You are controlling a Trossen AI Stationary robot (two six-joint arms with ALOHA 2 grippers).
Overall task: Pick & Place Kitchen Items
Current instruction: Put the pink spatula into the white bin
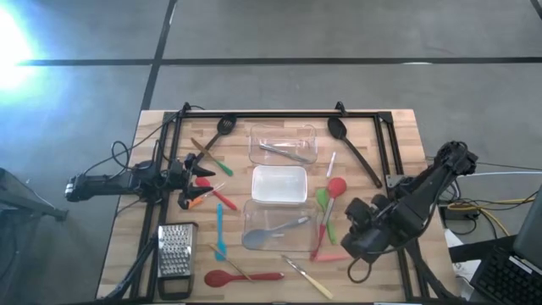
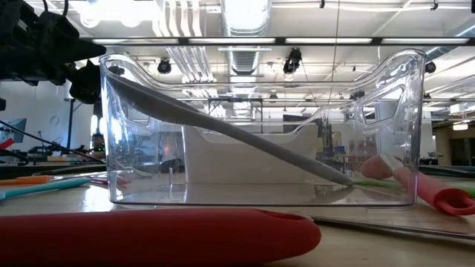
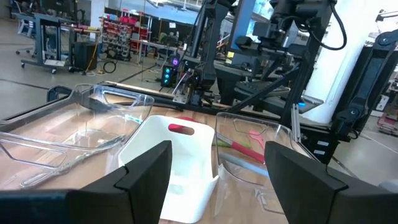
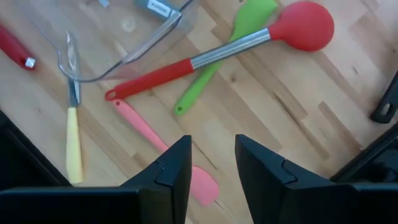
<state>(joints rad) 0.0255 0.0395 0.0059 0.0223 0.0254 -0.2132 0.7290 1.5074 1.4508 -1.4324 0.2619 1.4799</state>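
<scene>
Kitchen items lie scattered on the wooden table around three tubs. My right gripper (image 4: 212, 165) hangs open over the near right part of the table (image 1: 360, 233), pointing down, with nothing between its fingers. Below it lie a pink spatula (image 4: 143, 127), a red spoon with a steel handle (image 4: 236, 50), a green spatula (image 4: 217, 68) and a yellow-handled tool (image 4: 73, 140). A grey spoon (image 2: 223, 126) leans inside the near clear tub (image 1: 254, 216). Metal tongs (image 1: 284, 152) lie in the far tub. My left gripper (image 3: 214, 180) waits open at the table's left (image 1: 203, 174).
A white tub (image 1: 279, 185) stands between the two clear ones. A steel grater (image 1: 176, 254) sits at the near left, with a red spoon (image 1: 241, 275) and a teal tool (image 1: 219, 229) beside it. Black utensils (image 1: 351, 148) (image 1: 222, 131) lie at the far side, near a black frame (image 1: 279, 115).
</scene>
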